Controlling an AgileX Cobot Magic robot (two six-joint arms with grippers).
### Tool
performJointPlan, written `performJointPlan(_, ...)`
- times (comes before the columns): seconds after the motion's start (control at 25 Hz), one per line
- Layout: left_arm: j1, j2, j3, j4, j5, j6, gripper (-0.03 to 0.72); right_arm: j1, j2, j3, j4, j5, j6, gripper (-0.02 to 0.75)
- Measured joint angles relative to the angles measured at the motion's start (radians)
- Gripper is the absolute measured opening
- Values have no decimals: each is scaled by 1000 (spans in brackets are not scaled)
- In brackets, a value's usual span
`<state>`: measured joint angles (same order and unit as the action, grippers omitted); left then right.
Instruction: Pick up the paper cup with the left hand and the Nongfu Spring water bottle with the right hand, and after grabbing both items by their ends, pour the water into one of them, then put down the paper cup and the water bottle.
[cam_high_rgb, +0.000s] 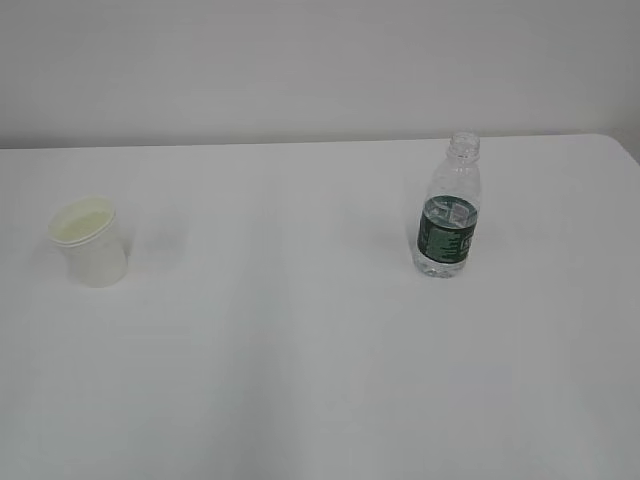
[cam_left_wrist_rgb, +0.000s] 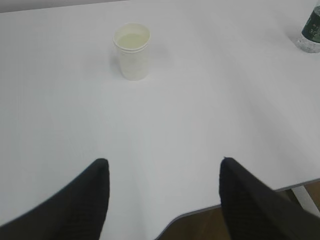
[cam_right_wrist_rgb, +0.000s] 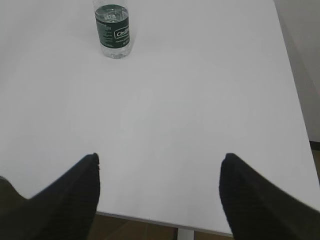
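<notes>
Exterior view gives you no arm at all, only the white table (cam_high_rgb: 320, 380). Nearest you on its left side stands the paper cup (cam_high_rgb: 89, 241), upright, close to the left edge and well toward the far edge. Further back and well apart on the right half stands the Nongfu Spring water bottle (cam_high_rgb: 449, 207), upright and capless, nearer the far edge than the cup is. Water (cam_high_rgb: 441, 265) shows at the base below the dark green label; how high it rises behind the label you cannot tell.

In the left wrist view your left hand (cam_left_wrist_rgb: 165, 172) hangs over the table's near edge with its two black fingers (cam_left_wrist_rgb: 82, 200) spread wide and nothing between them; the cup sits ahead of it, well clear, toward the far edge.

In the right wrist view your right hand (cam_right_wrist_rgb: 160, 167) is likewise above the near edge, fingers (cam_right_wrist_rgb: 250, 195) wide apart and empty, with the bottle far ahead and to the left of its line.
</notes>
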<state>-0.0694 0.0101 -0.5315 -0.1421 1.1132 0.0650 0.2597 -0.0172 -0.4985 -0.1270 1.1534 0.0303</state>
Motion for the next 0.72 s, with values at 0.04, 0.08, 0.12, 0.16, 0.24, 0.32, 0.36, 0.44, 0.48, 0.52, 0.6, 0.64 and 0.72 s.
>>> performJointPlan(0.04, 0, 0, 0, 0, 0, 0, 491, 0, 0, 0, 0, 0, 0, 566)
performJointPlan(0.08, 0, 0, 0, 0, 0, 0, 494, 0, 0, 0, 0, 0, 0, 566)
performJointPlan(0.12, 0, 0, 0, 0, 0, 0, 498, 0, 0, 0, 0, 0, 0, 566)
performJointPlan(0.16, 0, 0, 0, 0, 0, 0, 508, 0, 0, 0, 0, 0, 0, 566)
performJointPlan(0.24, 0, 0, 0, 0, 0, 0, 540, 0, 0, 0, -1, 0, 0, 566)
performJointPlan(0.32, 0, 0, 0, 0, 0, 0, 581, 0, 0, 0, -1, 0, 0, 566)
performJointPlan(0.36, 0, 0, 0, 0, 0, 0, 593, 0, 0, 0, -1, 0, 0, 566)
performJointPlan(0.44, 0, 0, 0, 0, 0, 0, 603, 0, 0, 0, -1, 0, 0, 566)
performJointPlan(0.48, 0, 0, 0, 0, 0, 0, 605, 0, 0, 0, -1, 0, 0, 566)
performJointPlan(0.52, 0, 0, 0, 0, 0, 0, 605, 0, 0, 0, -1, -1, 0, 566)
performJointPlan(0.6, 0, 0, 0, 0, 0, 0, 605, 0, 0, 0, -1, -1, 0, 566)
performJointPlan(0.64, 0, 0, 0, 0, 0, 0, 605, 0, 0, 0, -1, -1, 0, 566)
performJointPlan(0.72, 0, 0, 0, 0, 0, 0, 605, 0, 0, 0, -1, -1, 0, 566)
